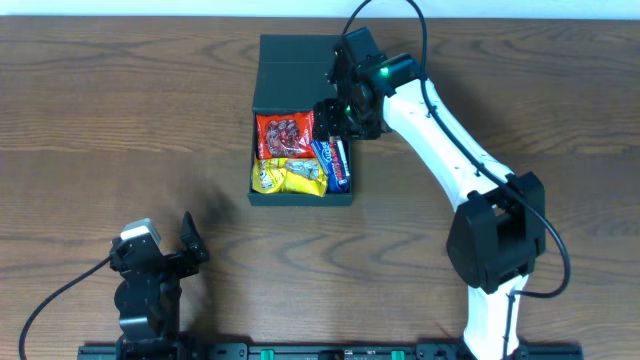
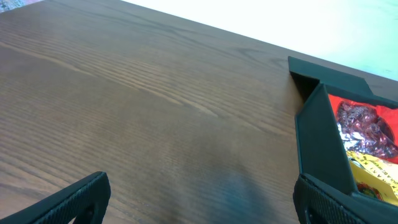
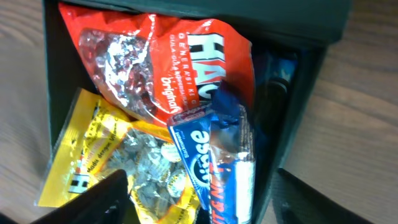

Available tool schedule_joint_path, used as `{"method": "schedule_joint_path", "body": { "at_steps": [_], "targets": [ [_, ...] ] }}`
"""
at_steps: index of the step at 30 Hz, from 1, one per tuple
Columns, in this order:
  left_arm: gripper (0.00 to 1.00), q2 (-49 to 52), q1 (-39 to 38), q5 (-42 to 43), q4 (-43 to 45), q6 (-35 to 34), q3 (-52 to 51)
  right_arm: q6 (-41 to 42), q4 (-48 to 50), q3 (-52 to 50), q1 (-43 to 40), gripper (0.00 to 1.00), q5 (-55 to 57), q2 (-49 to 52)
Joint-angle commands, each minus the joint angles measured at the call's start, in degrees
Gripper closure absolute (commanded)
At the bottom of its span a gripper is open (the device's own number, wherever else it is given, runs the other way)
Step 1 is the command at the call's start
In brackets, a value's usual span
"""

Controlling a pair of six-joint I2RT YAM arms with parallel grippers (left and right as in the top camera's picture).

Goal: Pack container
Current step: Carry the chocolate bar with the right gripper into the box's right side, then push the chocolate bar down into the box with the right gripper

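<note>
The box point(image 1: 293, 75) sits mid-table, lid flapped back. It looks like stiff, light cardboard, best taken by the lid's free edge. Slippery packets point(image 1: 283, 134) fill it. The right gripper point(image 1: 333, 120) hovers above, spread and empty, and the left gripper point(image 2: 205, 202) is likewise, well apart.

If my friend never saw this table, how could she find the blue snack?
Find the dark green box on the wooden table. Against its wall nearest the right gripper lies the blue packet. It is narrow with white letters, unlike the wide red bag and yellow bag.
</note>
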Motion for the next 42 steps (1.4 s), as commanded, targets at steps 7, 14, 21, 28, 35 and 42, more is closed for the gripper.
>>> {"method": "schedule_joint_path", "body": {
  "at_steps": [7,14,21,28,35,42],
  "targets": [
    [0.05,-0.31,0.11,-0.55,-0.44,0.55,-1.22,-0.94,-0.39,-0.33,-0.04,0.73,0.96,-0.79],
    [0.05,-0.31,0.11,-0.55,-0.44,0.55,-1.22,-2.64,0.44,-3.17,0.7,0.78,5.2,-0.76],
    [0.05,-0.31,0.11,-0.55,-0.44,0.55,-1.22,-4.09,4.61,-7.74,0.81,0.82,5.42,-0.76],
    [0.05,-0.31,0.11,-0.55,-0.44,0.55,-1.22,-4.09,6.34,-10.93,0.76,0.82,5.79,-0.76],
    [0.05,-0.31,0.11,-0.55,-0.44,0.55,-1.22,-3.8,6.51,-10.93,0.92,0.82,4.04,-0.76],
    [0.05,-0.31,0.11,-0.55,-0.44,0.55,-1.22,-3.23,5.95,-10.95,1.36,0.81,11.69,-0.74]
  ]
}}
